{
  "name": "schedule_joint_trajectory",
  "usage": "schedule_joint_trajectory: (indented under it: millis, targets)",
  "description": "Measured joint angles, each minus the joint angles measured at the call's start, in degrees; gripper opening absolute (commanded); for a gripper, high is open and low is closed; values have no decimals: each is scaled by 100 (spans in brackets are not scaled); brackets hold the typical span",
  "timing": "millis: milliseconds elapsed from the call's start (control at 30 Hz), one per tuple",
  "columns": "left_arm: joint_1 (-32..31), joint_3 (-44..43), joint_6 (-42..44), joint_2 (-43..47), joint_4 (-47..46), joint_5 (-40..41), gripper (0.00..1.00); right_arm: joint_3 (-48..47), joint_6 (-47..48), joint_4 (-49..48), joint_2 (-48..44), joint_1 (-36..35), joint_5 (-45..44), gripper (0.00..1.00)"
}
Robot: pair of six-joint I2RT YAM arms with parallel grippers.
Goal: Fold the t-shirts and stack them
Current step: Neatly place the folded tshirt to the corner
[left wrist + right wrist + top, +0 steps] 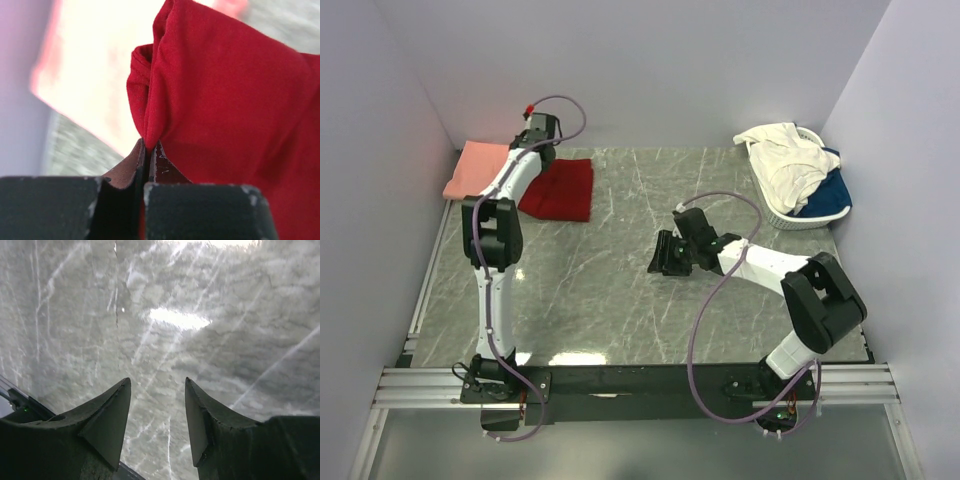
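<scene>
Red t-shirt pinched at its far edge, far left of the table.
Your folded red t-shirt (560,190) lies at the far left of the table (620,290), its long axis running near to far, just beside the pink t-shirt (475,168). Your left arm (510,180) stretches far forward, its jaws closed on a bunched red fold. Your right arm (760,262) bends low over mid-table, jaws parted above bare surface.
</scene>
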State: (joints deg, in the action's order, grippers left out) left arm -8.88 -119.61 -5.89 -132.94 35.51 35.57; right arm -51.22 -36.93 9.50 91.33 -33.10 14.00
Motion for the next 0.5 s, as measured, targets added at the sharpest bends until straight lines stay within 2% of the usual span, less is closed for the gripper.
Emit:
schedule_joint_trajectory:
  millis: [167,333,500]
  targets:
    - [262,-101,931,0,-573,267,0,177,61,50,-240,-15,-96,54]
    - [369,-581,1596,0,-944,280,0,177,162,164,-393,-15,-199,54]
    - [457,-640,2004,24,-1327,234,0,177,229,254,-474,-15,-306,54]
